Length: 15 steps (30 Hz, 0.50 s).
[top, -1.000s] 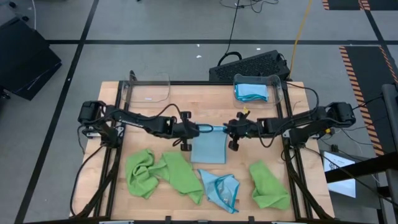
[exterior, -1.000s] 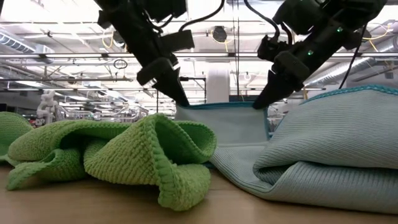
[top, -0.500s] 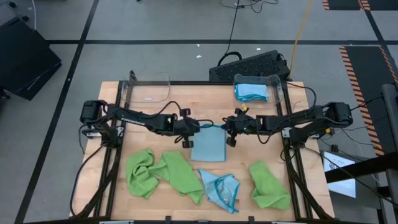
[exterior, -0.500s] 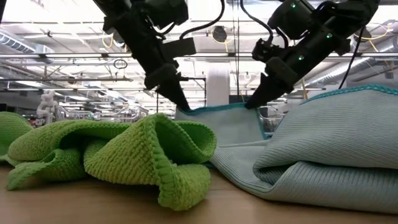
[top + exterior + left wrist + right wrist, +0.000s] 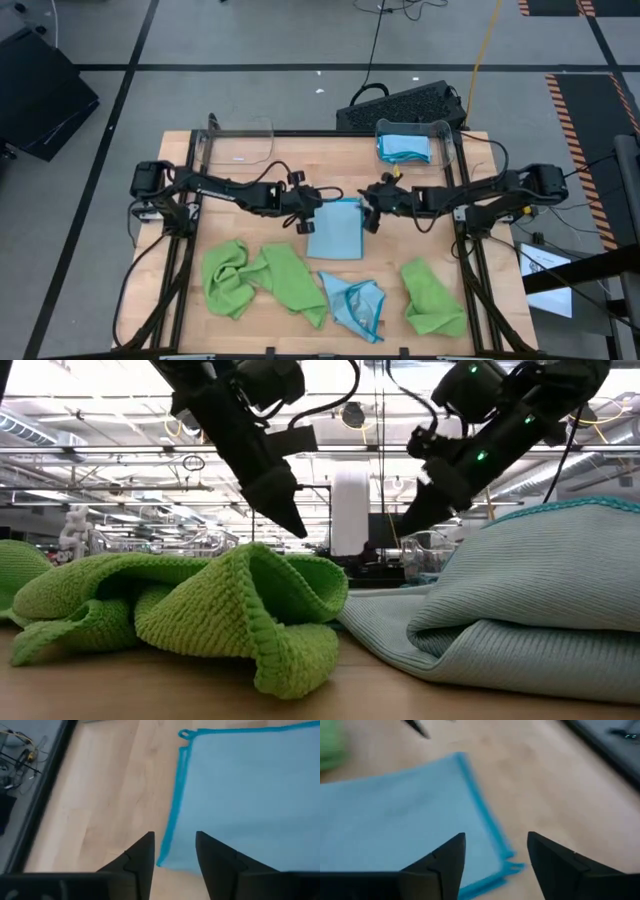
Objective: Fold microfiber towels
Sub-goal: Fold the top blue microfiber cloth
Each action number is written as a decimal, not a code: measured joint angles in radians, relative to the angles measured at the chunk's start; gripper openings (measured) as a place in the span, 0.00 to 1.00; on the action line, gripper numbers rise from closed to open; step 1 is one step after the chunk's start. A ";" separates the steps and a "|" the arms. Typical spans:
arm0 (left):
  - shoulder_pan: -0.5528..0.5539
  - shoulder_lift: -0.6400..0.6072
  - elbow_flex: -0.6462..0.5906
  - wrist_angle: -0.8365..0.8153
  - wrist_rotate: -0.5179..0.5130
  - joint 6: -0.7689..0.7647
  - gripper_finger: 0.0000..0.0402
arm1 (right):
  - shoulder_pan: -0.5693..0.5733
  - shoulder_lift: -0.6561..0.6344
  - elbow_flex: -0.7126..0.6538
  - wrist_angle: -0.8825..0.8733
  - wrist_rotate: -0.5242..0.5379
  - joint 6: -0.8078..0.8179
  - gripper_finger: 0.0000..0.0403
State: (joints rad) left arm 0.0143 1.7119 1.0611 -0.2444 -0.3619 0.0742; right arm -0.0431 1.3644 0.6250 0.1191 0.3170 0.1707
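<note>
At mid-table, a folded light blue towel (image 5: 335, 232) lies flat between the left gripper (image 5: 318, 206) and right gripper (image 5: 364, 208). Both hover over its far corners, fingers spread and apparently holding nothing. Crumpled green towels (image 5: 265, 277) lie nearer the front edge.

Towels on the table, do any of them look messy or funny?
Yes. Three green towels and one blue towel lie crumpled along the near side of the table. The folded blue towel in the middle lies flat and neat.
</note>
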 joint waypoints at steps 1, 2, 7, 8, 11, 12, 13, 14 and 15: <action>-0.014 0.000 0.000 -0.010 0.017 -0.007 0.37 | 0.015 -0.001 0.000 0.005 -0.035 0.001 0.52; -0.029 0.000 0.000 -0.018 0.036 -0.010 0.37 | 0.033 -0.001 0.001 0.004 -0.071 0.001 0.52; -0.143 0.000 0.000 -0.043 0.055 -0.027 0.37 | 0.157 0.003 0.000 -0.033 -0.138 0.008 0.52; -0.167 0.000 0.000 -0.042 0.055 -0.033 0.37 | 0.183 0.005 -0.001 -0.038 -0.137 0.008 0.52; -0.240 0.002 0.000 -0.040 0.056 -0.066 0.37 | 0.255 0.005 -0.021 -0.001 -0.137 0.008 0.52; -0.263 0.004 0.000 -0.041 0.056 -0.078 0.38 | 0.276 0.005 -0.033 0.028 -0.137 0.009 0.52; -0.285 0.004 0.000 -0.046 0.056 -0.092 0.39 | 0.297 0.005 -0.048 0.056 -0.138 0.013 0.52; -0.306 0.004 -0.001 -0.045 0.056 -0.107 0.41 | 0.315 0.005 -0.065 0.086 -0.137 0.019 0.52; -0.325 0.004 -0.003 -0.036 0.055 -0.122 0.43 | 0.331 0.005 -0.083 0.124 -0.137 0.024 0.52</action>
State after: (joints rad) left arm -0.3103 1.7161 1.0579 -0.2805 -0.3067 -0.0480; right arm 0.2877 1.3699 0.5417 0.2435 0.1799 0.1948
